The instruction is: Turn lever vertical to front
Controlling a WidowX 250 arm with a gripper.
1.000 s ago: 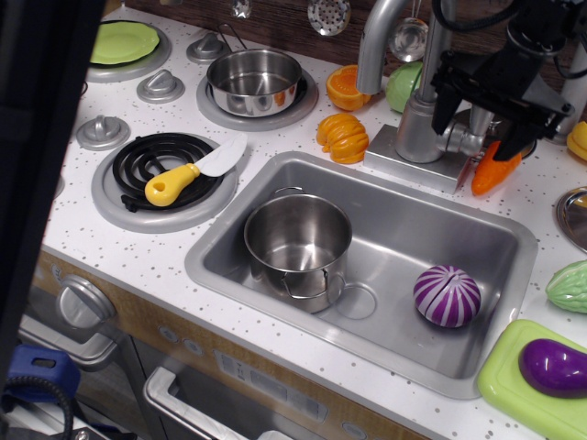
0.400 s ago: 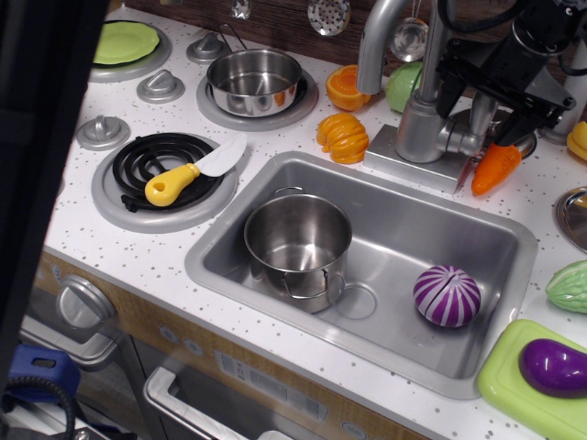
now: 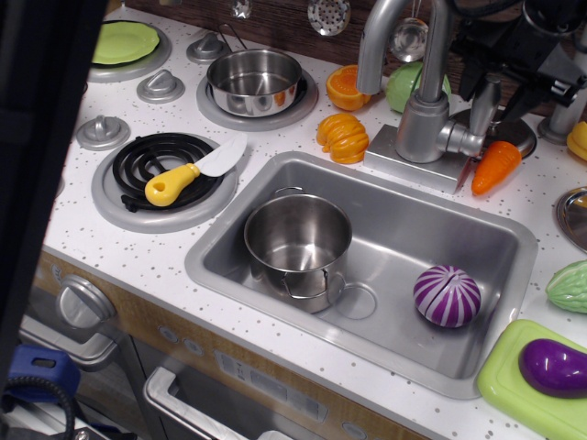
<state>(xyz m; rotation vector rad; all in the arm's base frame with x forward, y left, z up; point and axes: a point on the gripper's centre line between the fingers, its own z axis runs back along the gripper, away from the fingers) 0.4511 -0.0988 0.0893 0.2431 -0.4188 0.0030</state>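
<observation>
The lever is a short silver-grey rod on the right side of the faucet's thick base. It stands nearly upright, its tip pointing up and slightly right. My black gripper hangs just above and behind the lever's tip at the top right. Its jaws are apart, it holds nothing, and it does not touch the lever. Its upper part is cut off by the frame edge.
The curved faucet spout rises over the sink, which holds a steel pot and a purple onion. An orange carrot lies right of the faucet. Orange pieces, a yellow-handled knife and a burner pot are to the left.
My gripper has risen up and to the right, off the lever. The lever, hidden between the fingers before, now shows standing nearly upright.
</observation>
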